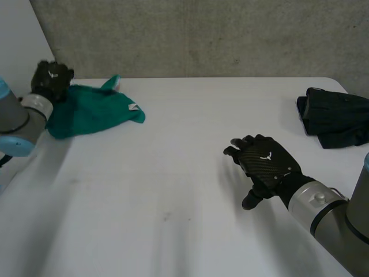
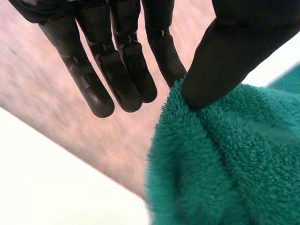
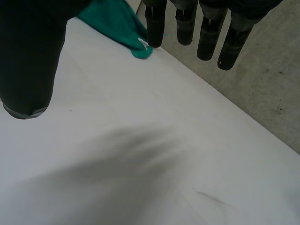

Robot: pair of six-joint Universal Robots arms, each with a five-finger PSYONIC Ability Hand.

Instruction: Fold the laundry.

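Observation:
A green terry towel [image 1: 92,109] lies crumpled at the table's far left corner. My left hand [image 1: 52,78] is at the towel's left edge. In the left wrist view the thumb [image 2: 220,61] pinches a raised fold of the towel [image 2: 225,159] against the nearest finger, while the other fingers [image 2: 103,79] stay fairly straight beside it. My right hand [image 1: 265,161] hovers over bare table at the right, palm down, fingers spread and holding nothing. In the right wrist view the towel [image 3: 122,23] lies far beyond the fingertips [image 3: 206,33].
A dark folded cloth [image 1: 334,115] rests at the table's far right edge. The white table [image 1: 173,190] stretches bare between the two hands. A grey wall [image 1: 202,34] stands behind the table's far edge.

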